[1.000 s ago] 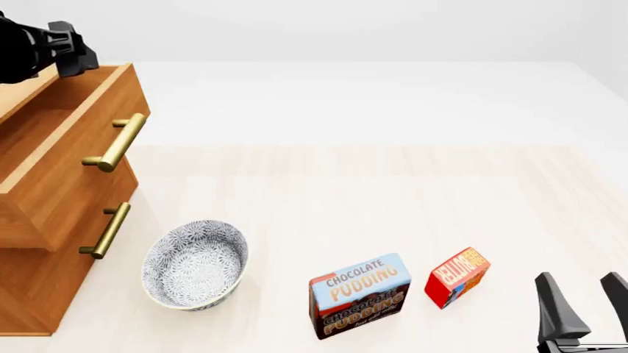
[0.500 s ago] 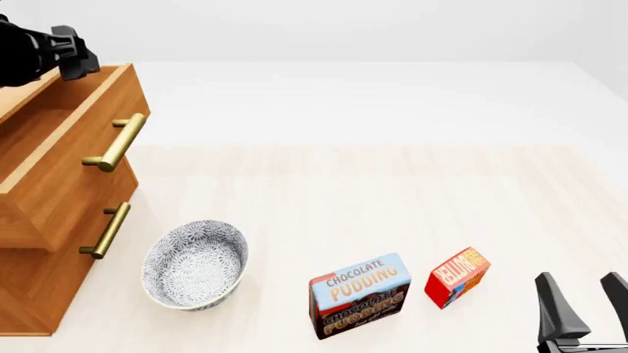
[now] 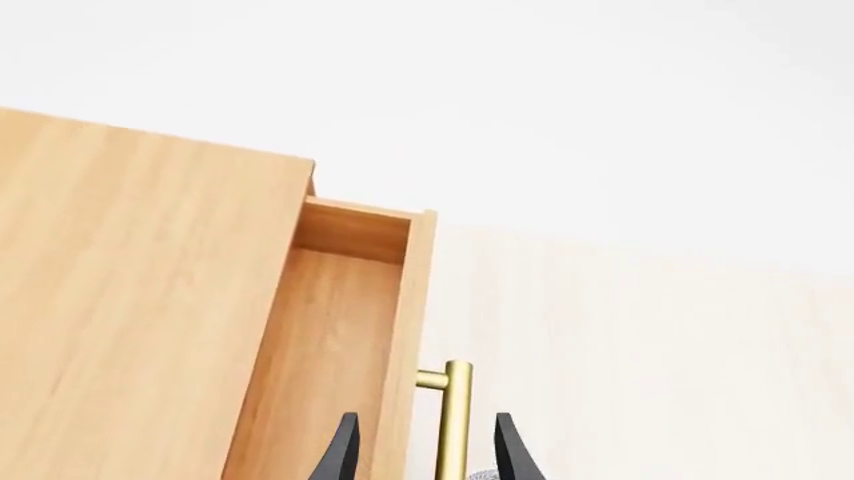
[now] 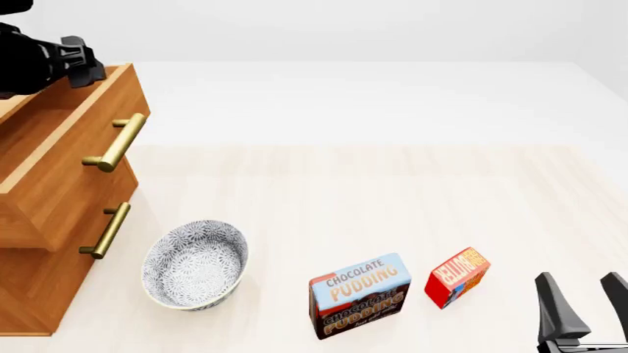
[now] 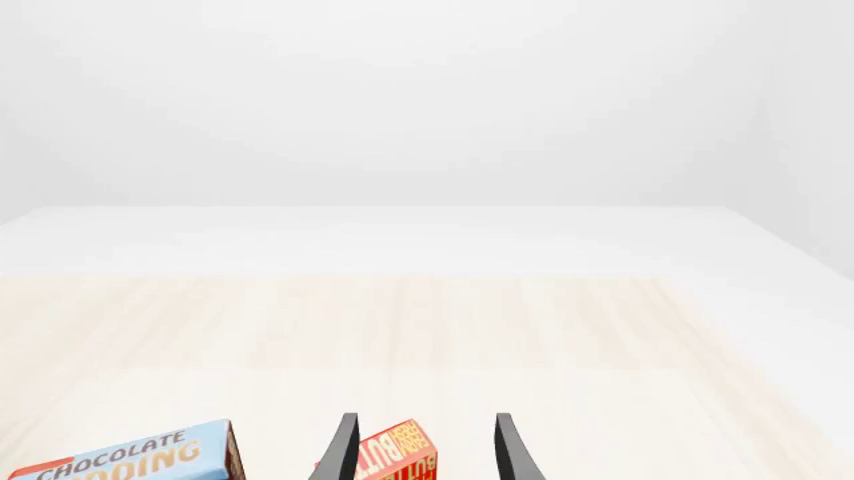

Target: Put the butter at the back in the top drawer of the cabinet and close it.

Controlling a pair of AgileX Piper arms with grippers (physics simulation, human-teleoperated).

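The cabinet (image 4: 29, 294) stands at the left, and its top drawer (image 4: 59, 176) is pulled out with its brass handle (image 4: 116, 142) facing the table. My left gripper (image 4: 84, 62) hovers above the drawer's front. In the left wrist view, the left gripper (image 3: 424, 455) is open above the drawer front (image 3: 400, 380) and handle (image 3: 454, 420), holding nothing. One red butter box (image 4: 457, 276) stands near the front edge. My right gripper (image 4: 579, 301) is open just right of it. In the right wrist view the butter (image 5: 398, 455) shows between the open fingers, further out than the fingertips.
A blue-and-brown Chocolate Pudding box (image 4: 359, 294) stands just left of the butter. A patterned bowl (image 4: 194, 265) sits in front of the cabinet's lower drawers. A second brass handle (image 4: 106, 229) juts out below the open drawer.
The left arm has shifted slightly to the right above the cabinet. The right arm, butter, pudding box and bowl have not moved.
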